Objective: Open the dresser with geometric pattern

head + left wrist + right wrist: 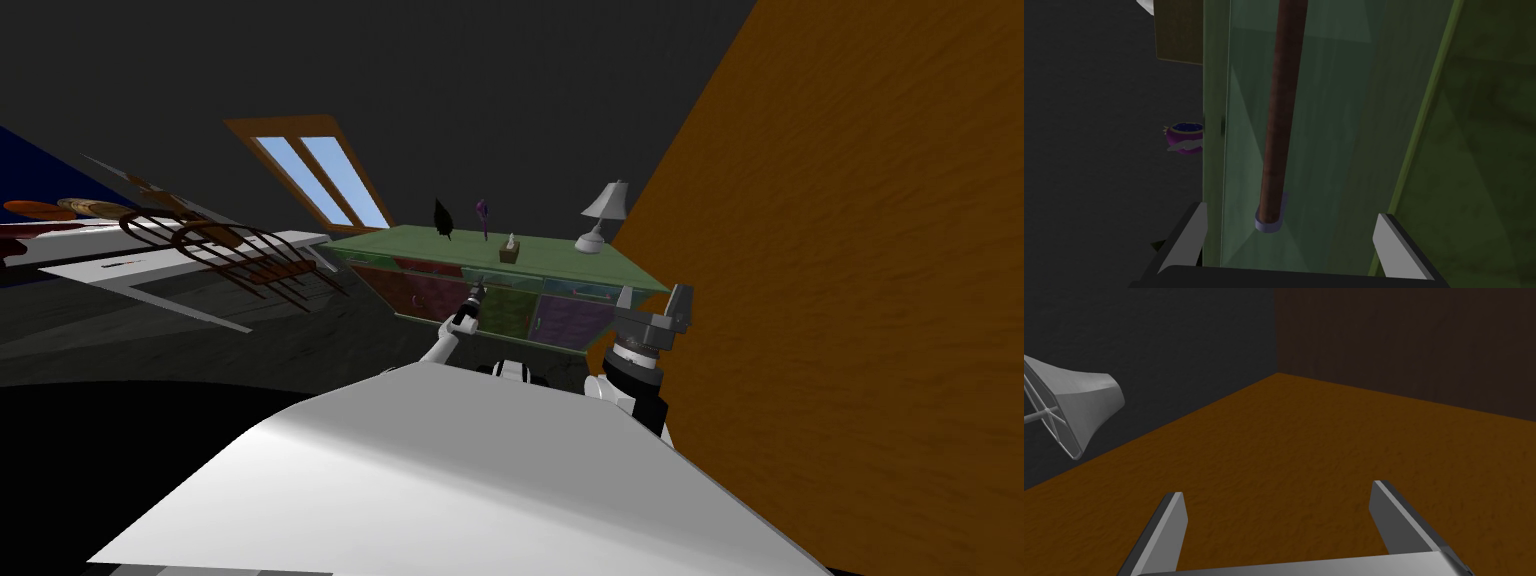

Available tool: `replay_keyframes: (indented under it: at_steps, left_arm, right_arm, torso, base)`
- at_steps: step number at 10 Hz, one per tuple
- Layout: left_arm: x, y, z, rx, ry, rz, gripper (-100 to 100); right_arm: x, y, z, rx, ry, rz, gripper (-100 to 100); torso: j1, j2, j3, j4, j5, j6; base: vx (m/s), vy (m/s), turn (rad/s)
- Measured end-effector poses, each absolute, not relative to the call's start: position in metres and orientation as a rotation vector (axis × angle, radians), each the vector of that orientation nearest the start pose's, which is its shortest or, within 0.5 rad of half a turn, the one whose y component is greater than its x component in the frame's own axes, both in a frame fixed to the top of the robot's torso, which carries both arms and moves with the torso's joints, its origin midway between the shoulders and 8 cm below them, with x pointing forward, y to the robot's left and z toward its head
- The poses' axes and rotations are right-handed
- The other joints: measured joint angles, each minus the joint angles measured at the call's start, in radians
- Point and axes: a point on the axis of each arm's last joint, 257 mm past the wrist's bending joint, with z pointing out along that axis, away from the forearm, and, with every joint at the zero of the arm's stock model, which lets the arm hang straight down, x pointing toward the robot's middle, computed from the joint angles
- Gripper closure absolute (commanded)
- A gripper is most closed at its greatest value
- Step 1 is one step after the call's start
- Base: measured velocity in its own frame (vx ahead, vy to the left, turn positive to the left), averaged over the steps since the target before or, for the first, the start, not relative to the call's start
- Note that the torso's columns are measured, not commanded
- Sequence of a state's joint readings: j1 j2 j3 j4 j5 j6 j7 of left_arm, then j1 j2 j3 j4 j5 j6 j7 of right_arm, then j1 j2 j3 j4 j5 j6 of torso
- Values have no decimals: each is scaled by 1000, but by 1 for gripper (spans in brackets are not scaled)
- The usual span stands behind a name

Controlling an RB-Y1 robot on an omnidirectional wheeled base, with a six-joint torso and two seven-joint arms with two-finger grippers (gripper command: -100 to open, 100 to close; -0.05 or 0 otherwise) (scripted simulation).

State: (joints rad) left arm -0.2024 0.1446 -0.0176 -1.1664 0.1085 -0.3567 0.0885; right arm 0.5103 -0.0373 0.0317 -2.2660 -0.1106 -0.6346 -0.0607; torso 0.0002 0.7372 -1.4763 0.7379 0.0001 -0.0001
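- My left gripper (1290, 210) is nearest: its two grey fingers (1189, 240) are spread wide, pinching nothing, close up against a pale green, glassy panel.
- One brown bar handle (1281, 110) runs away from the gripper along that panel. Its one visible lilac mount (1269, 223) sits between my two fingers, and neither finger touches it.
- The panel belongs to the one dresser (480, 300), straight ahead of me against the dark far wall. It has a green top, and its front is split into red, green and purple patches. In the head view my left gripper (476, 294) is at the middle of that front.
- Four things stand on the dresser top: one white lamp (605, 212) at the end by the orange wall (850, 250), one small brown box (510, 252), one thin purple thing (483, 215) and one black thing (443, 218).
- Past the dresser's edge, my left wrist view shows one purple bowl (1184, 137); what it rests on I cannot tell.
- My right gripper (1275, 488) is held up beside the orange wall, its two fingers likewise spread and empty, with the lamp's shade (1074, 408) off to one side.
- Farther left, one window (320, 175) with two panes, and one white bench (285, 240) with brown slatted chairs (230, 250).
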Motion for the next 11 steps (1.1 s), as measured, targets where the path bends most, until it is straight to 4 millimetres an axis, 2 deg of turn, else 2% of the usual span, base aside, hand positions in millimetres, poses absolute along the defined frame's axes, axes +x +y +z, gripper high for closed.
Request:
replay_keyframes:
  at_steps: [1,4,6,9,11]
  left_arm:
    - [584,242,-234,-1122,1123,-1334,-100]
    - [606,242,-219,-1111,1102,-1342,-100]
    - [610,243,-230,-1129,1121,-1329,-100]
    - [630,244,-221,-1129,1108,-1330,-100]
    - [644,248,-207,-1126,1086,-1335,-100]
  right_arm:
    - [322,-279,39,639,477,1477,0]
    - [322,-279,39,639,477,1477,0]
    - [322,-279,39,639,477,1477,0]
    - [322,-279,39,639,477,1477,0]
    - [322,-279,39,639,477,1477,0]
  torso:
    - [0,-2,-1,-1,0,0]
    - [-1,1,1,0,0,0]
    - [0,-2,-1,-1,0,0]
    - [-1,1,1,0,0,0]
    - [0,1,1,0,0,0]
  base:
    - [-67,5,-13]
    - [-49,1,-4]
    - [-33,2,-6]
    - [-77,0,-10]
    - [-62,4,-4]
